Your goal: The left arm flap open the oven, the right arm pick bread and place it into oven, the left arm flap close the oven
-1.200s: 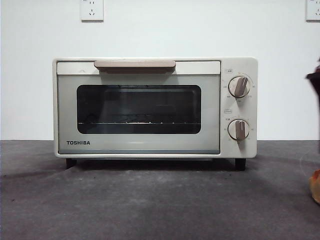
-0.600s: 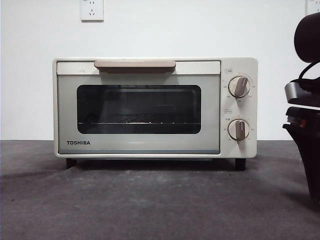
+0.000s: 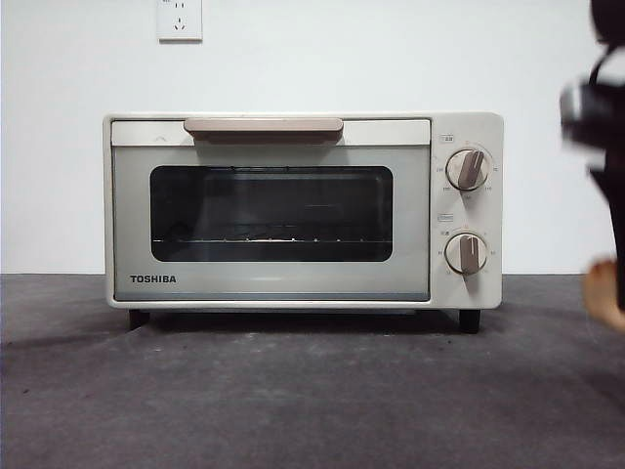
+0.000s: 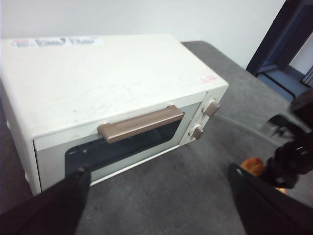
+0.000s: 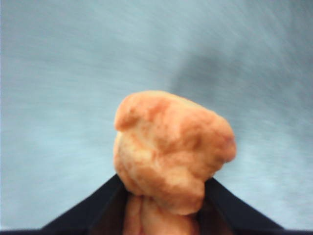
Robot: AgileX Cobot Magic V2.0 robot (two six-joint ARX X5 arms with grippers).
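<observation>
The cream-white oven [image 3: 303,210] stands in the middle of the table with its door shut and its beige handle [image 3: 264,126] at the top. My left gripper [image 4: 157,170] is open and hovers above and in front of the oven [image 4: 107,83], short of the handle [image 4: 141,123]. My right gripper [image 5: 164,180] is shut on the golden-orange bread [image 5: 171,152]. In the front view the bread [image 3: 605,293] hangs above the table at the right edge, under the blurred dark arm [image 3: 598,107]. It also shows in the left wrist view [image 4: 254,167].
The grey table [image 3: 293,391] stretches in front of the oven. A white wall with a socket [image 3: 180,19] stands behind. Two knobs [image 3: 467,169] sit on the oven's right side. A dark frame [image 4: 283,44] stands past the table's far corner.
The right arm came down over the bread at the right edge, took hold of it and lifted it off the table. The oven has not moved.
</observation>
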